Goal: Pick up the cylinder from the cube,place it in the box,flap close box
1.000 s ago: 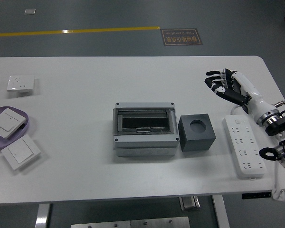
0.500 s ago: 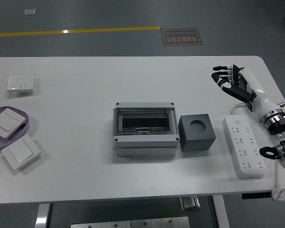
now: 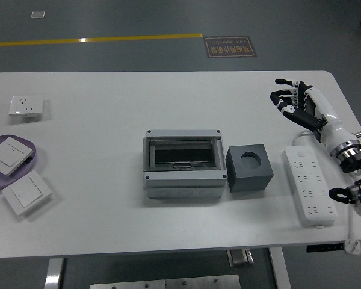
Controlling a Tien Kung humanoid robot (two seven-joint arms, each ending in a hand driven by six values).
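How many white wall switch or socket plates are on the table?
3: a socket plate far left, a switch plate on the purple tray, and another switch plate beside it.

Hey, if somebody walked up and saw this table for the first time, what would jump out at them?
Probably the grey box at the table's centre, its clear flap down, with the dark cube just to its right showing an empty round hole on top. Next, the right hand, fingers spread and holding nothing, hovers over the far right of the table above a white power strip.
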